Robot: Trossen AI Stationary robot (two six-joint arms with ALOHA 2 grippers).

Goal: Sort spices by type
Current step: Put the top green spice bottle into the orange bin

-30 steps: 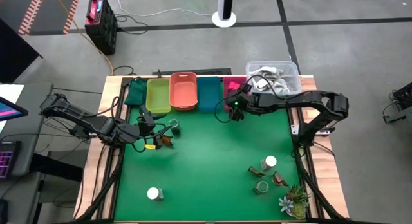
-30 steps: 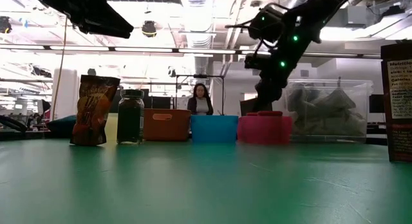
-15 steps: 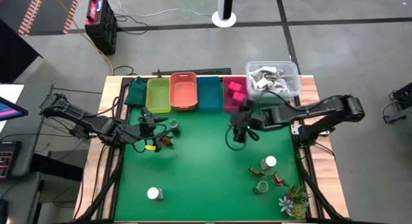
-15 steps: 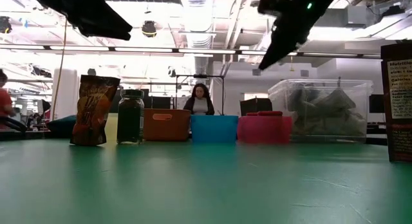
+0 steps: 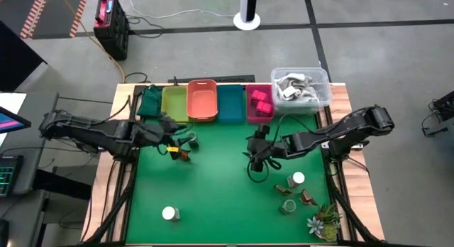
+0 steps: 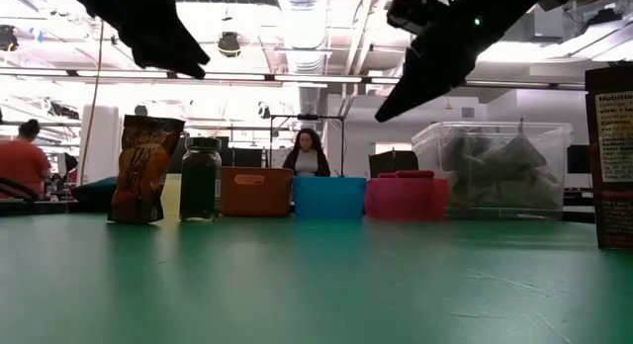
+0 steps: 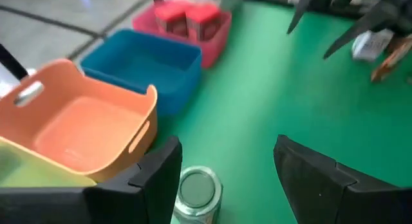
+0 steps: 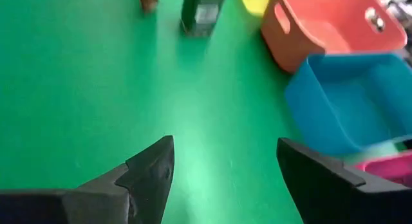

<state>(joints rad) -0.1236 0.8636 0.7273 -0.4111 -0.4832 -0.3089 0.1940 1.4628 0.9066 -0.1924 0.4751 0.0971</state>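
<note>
Left gripper [image 5: 172, 137] hangs above the green mat [image 5: 227, 197] with its jaws part open and empty, just over a little green jar [image 5: 191, 140] and a brown sachet [image 5: 182, 155] near the bins. Farther along, the right gripper [image 5: 254, 158] hovers over mid-table, fingers likewise part open and holding nothing.

Counted from the left: one white-capped jar [image 5: 170, 213] alone near the front edge, then the green jar and sachet under the left arm; on the right, a cluster of a second white-capped jar [image 5: 296, 179], another green jar [image 5: 288, 206] and two more brown sachets [image 5: 308, 197]. Two pink blocks [image 5: 259, 101] lie in the pink bin [image 5: 249, 116].

Four coloured bins line the back: yellow [image 5: 174, 105], orange [image 5: 202, 101], blue [image 5: 230, 105], pink, then a clear tub [image 5: 301, 89]. Beyond the table, the low view shows a person seated [image 6: 309, 152] and another at far left [image 6: 25, 161] under ceiling lights.
</note>
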